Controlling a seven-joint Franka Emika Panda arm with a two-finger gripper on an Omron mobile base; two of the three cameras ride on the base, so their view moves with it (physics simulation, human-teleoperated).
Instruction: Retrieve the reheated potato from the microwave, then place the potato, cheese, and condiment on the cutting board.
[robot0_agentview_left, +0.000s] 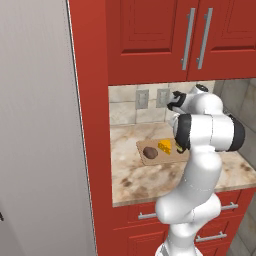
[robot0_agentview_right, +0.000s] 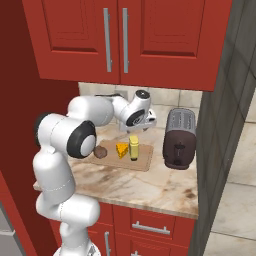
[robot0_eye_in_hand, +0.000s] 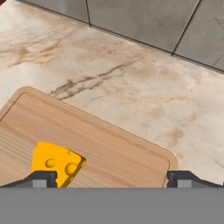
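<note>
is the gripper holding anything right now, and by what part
Nothing is held. The gripper is open above the cutting board, its fingertips wide apart, and the cheese lies free on the board.

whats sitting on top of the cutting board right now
On the cutting board sit the potato, the cheese and the condiment. In the left base view the arm hides most of the condiment.

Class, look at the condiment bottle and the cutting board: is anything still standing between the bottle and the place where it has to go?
Nothing visible does. The condiment bottle already stands upright on the cutting board, beside the cheese and the potato. The open gripper hangs above the board, holding nothing.
</note>
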